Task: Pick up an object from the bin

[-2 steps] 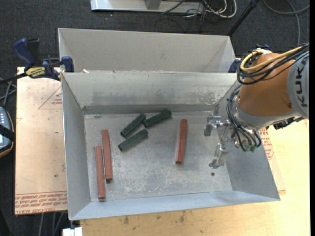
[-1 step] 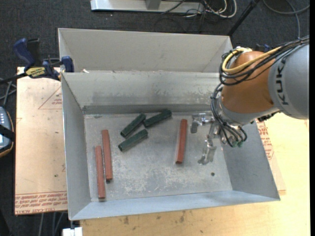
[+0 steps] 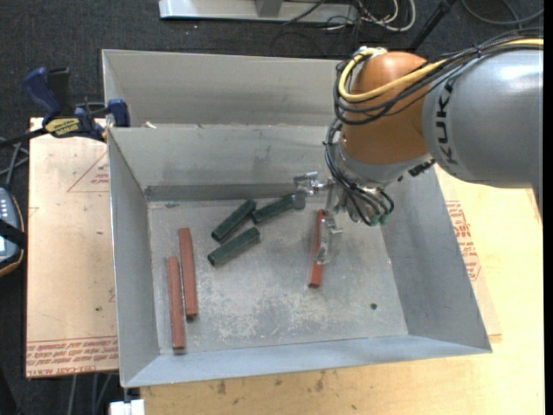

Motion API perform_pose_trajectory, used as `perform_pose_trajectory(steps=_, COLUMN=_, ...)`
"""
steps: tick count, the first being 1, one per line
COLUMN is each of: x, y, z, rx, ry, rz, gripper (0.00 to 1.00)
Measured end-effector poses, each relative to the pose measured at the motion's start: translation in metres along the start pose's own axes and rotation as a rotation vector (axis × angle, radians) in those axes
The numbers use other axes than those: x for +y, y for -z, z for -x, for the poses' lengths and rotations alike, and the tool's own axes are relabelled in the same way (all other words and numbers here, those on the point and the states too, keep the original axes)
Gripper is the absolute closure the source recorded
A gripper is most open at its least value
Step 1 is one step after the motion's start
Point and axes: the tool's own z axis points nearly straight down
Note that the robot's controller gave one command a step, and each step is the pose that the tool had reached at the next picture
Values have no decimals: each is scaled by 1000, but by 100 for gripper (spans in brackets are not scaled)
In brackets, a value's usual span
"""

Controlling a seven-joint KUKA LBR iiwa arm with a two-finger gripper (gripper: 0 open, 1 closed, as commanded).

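My gripper (image 3: 327,228) hangs low in the right middle of the bin, under the arm's orange cover. It is right over the upper half of a short red-brown bar (image 3: 317,271), which lies almost upright in the view on the bin floor. Whether the gripper touches the bar cannot be made out. A dark green stick (image 3: 278,207) lies just left of the gripper, its right end close to a metal part of the gripper. Two more dark green sticks (image 3: 234,220) (image 3: 233,246) lie further left, slanted and side by side.
Two long red-brown bars (image 3: 187,272) (image 3: 175,303) lie parallel near the bin's left wall. The arm and its cables cover the bin's back right corner. Bare floor stretches along the front of the bin.
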Motion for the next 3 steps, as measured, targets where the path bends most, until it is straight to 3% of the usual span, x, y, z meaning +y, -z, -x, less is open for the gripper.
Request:
perform_pose_trajectory(steps=1, x=-21, y=-26, z=20, rx=-14, ry=-6, rz=0, gripper=0)
perform_pose_trajectory(steps=2, x=-32, y=-64, z=-14, rx=-2, ry=113, rz=-1, gripper=0)
perform_pose_trajectory(steps=3, x=-57, y=-75, z=-26, rx=3, ry=364, rz=2, gripper=0)
